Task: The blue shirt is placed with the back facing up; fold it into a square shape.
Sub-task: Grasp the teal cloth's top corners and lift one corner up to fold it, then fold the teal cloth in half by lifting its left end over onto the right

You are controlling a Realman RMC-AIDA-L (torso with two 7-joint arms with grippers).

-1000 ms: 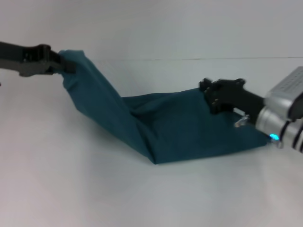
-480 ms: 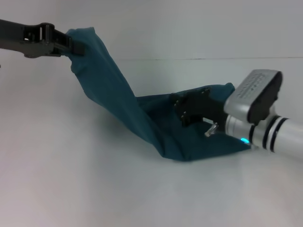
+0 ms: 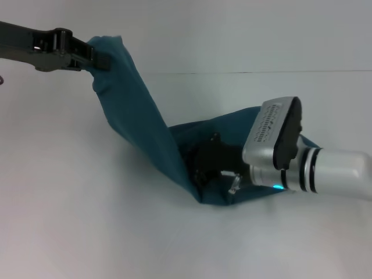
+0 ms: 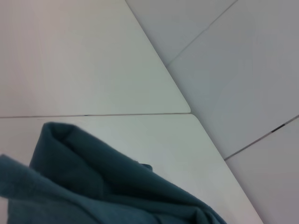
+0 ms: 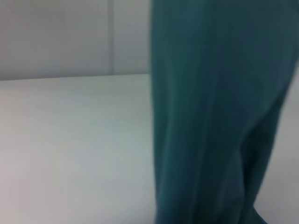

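Note:
The blue shirt [image 3: 139,122] is a dark teal cloth on the white table [image 3: 87,221]. My left gripper [image 3: 100,60] is shut on one end of it and holds that end high at the upper left, so the cloth hangs in a slanted band down to a bunched heap at the centre. My right gripper [image 3: 203,163] is low over that heap, its dark fingers pressed into the folds, shut on the cloth. The shirt fills the lower part of the left wrist view [image 4: 103,186] and hangs as a band in the right wrist view [image 5: 215,121].
The table's far edge [image 3: 244,72] meets a pale wall. The right arm's silver wrist [image 3: 279,151] covers the right part of the heap.
My right gripper has moved left across the shirt, dragging its right side over towards the centre. My left gripper has risen a little and shifted right with its end of the cloth.

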